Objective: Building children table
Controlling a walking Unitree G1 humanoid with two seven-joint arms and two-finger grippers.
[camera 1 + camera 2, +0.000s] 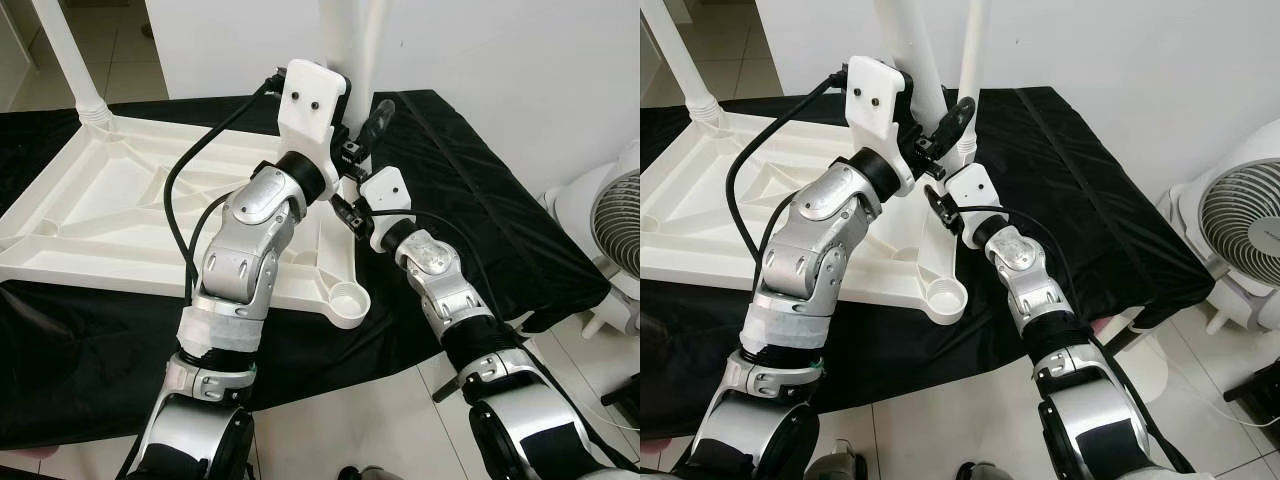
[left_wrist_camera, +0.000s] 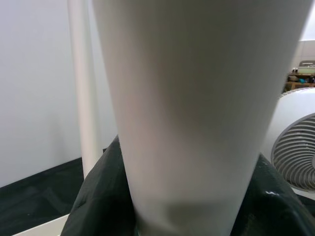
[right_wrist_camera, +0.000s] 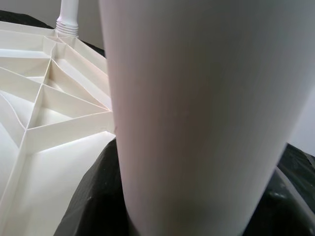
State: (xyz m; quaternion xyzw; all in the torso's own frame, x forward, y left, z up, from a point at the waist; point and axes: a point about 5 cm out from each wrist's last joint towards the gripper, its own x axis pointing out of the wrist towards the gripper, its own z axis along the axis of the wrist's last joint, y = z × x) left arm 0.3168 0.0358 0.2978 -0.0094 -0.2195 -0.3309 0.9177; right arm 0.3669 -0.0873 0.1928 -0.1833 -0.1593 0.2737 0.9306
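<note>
I am holding both grippers, left gripper (image 1: 925,135) and right gripper (image 1: 940,195), around the upright white plastic table leg (image 1: 915,60) at top centre; finger spread I cannot tell; its long axis stands vertical over the upturned white ribbed tabletop (image 1: 120,210), both arms equally near.

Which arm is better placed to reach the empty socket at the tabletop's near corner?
Right, probably. The right gripper, beside the white table leg, is closer to the empty socket; the left gripper is higher up the leg and farther away.
</note>
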